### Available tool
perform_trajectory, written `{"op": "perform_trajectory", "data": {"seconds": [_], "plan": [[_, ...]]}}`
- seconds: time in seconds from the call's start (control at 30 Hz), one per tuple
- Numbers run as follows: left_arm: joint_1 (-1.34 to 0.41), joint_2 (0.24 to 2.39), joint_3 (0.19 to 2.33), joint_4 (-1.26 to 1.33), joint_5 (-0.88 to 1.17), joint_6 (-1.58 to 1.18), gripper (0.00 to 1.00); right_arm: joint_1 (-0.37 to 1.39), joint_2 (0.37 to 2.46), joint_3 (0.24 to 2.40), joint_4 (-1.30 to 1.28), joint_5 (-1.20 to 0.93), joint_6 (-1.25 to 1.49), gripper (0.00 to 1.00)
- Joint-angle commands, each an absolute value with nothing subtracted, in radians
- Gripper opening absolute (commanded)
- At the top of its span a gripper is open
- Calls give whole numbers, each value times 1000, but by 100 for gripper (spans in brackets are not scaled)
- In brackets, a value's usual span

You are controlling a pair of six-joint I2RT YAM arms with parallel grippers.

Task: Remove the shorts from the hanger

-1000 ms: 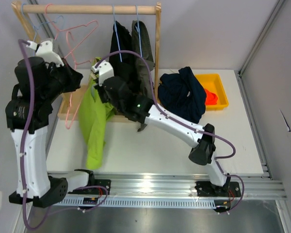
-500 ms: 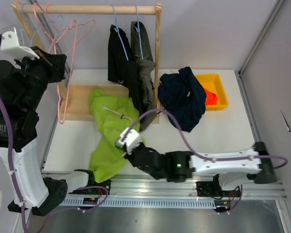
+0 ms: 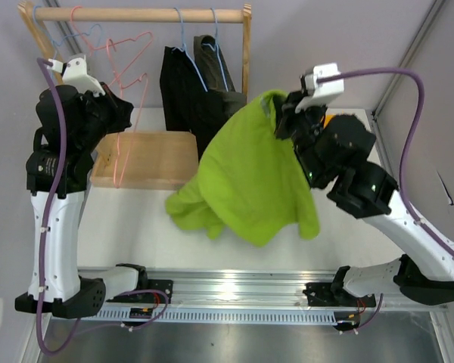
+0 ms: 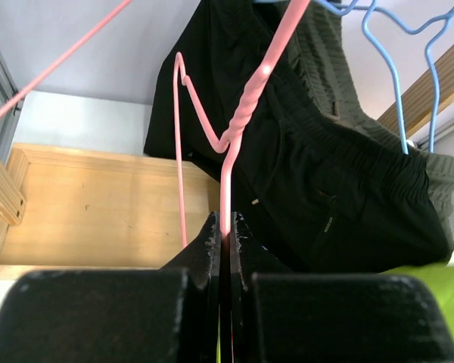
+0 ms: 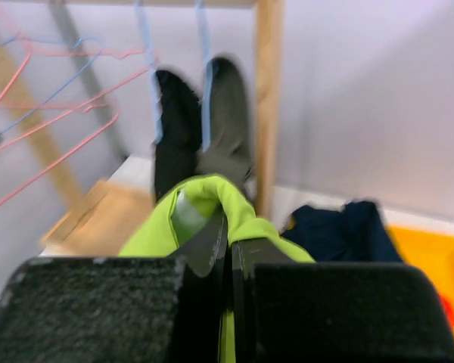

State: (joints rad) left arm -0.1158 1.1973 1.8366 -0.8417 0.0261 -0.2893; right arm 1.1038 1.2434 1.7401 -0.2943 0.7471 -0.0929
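Observation:
My right gripper (image 3: 280, 119) is shut on the lime green shorts (image 3: 246, 178) and holds them up over the table's middle right; the cloth hangs free below. In the right wrist view the green fabric (image 5: 266, 221) folds over the shut gripper (image 5: 231, 238). My left gripper (image 3: 118, 113) is shut on the wire of a bare pink hanger (image 4: 225, 162) at the left of the rack. Black shorts (image 3: 178, 83) and olive-grey shorts (image 3: 216, 76) hang on blue hangers from the rail. Navy shorts (image 5: 340, 227) lie behind the green ones. The orange shorts are hidden.
The wooden rack has a top rail (image 3: 136, 13), a right post (image 3: 247, 45) and a flat wooden base (image 3: 147, 159). More pink and blue bare hangers (image 3: 91, 38) hang at the rail's left. A yellow bin (image 5: 431, 265) sits at the far right.
My right arm has swung from low at the table's front up to the right, lifting the green shorts off the table. My left arm has shifted with the pink hanger still in its grip.

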Motion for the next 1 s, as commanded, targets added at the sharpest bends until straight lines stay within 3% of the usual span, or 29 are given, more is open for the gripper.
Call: {"op": "perform_trajectory", "data": {"seconds": [0.0,0.33,0.67,0.83,0.97], "plan": [[-118,1149,1807,-762,23,-265,0,938,1307,1917,-311,608,-149,0],[-118,1163,1735,-693,37,-272,0,603,1600,2362,-364,420,-186,0],[-118,1192,1740,-686,15,-265,0,289,1715,2453,-206,301,-108,0],[-118,1204,1738,-673,8,-267,0,204,1753,2279,-145,247,-19,0],[-118,1226,1752,-666,5,-268,0,183,1718,1859,56,183,93,0]]}}
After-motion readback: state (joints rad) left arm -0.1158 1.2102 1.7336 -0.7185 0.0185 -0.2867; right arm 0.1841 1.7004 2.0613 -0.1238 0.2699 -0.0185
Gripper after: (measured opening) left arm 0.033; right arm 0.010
